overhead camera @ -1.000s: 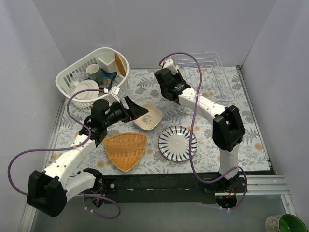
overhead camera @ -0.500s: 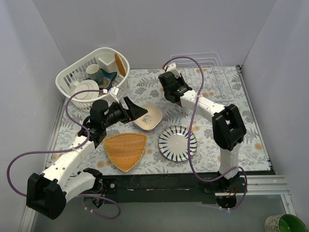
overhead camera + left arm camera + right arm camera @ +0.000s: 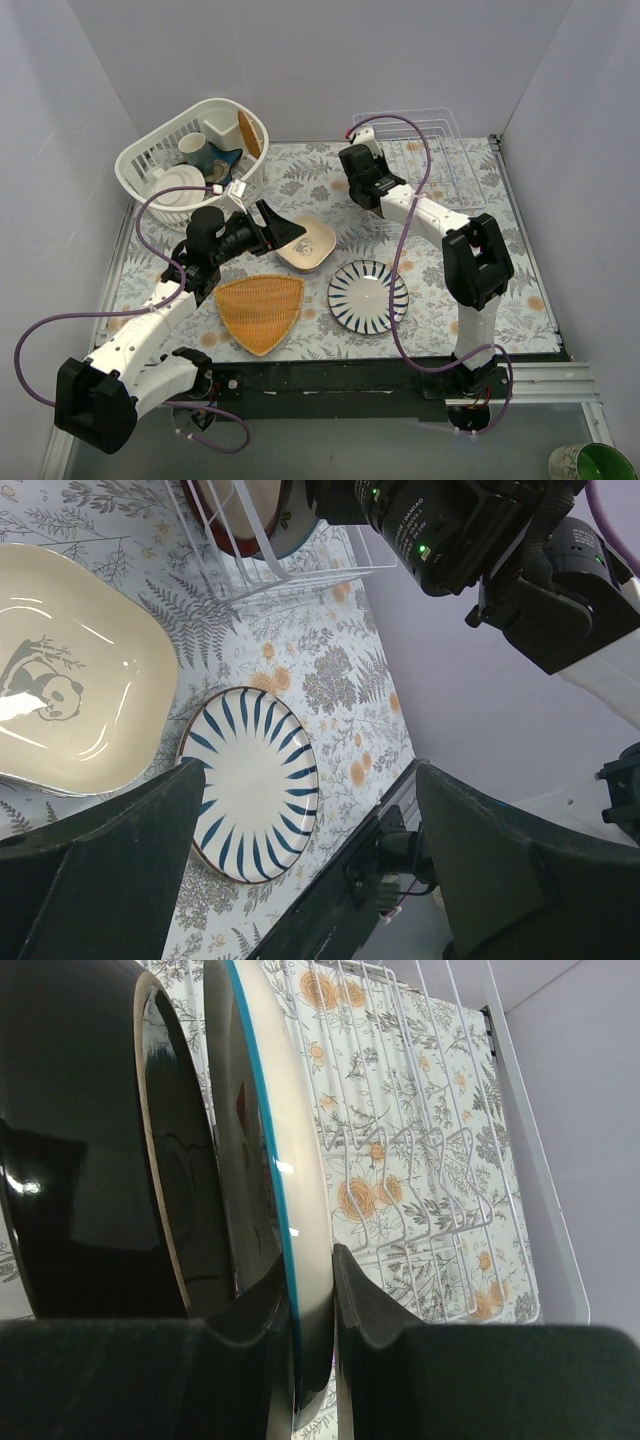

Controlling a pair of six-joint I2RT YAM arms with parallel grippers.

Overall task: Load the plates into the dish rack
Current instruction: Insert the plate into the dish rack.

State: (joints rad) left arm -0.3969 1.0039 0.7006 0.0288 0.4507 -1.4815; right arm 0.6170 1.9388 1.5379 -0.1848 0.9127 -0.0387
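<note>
At the back of the table the right gripper (image 3: 308,1280) is clamped on the edge of a pale round plate with a teal rim (image 3: 270,1130), held upright at the near end of the white wire dish rack (image 3: 440,160). Just beside it a dark glossy red-brown round plate (image 3: 90,1160) stands on edge; whether the pale plate sits in a slot I cannot tell. The left gripper (image 3: 283,226) hangs with its fingers wide apart and nothing between them, above the cream rounded-square dish with a panda print (image 3: 70,670). That dish lies flat on the floral tablecloth (image 3: 500,270), near a round white plate with blue radial stripes (image 3: 368,296) and an orange woven triangular tray (image 3: 260,312). A white slotted plastic basket (image 3: 150,160) sits at the back left.
</note>
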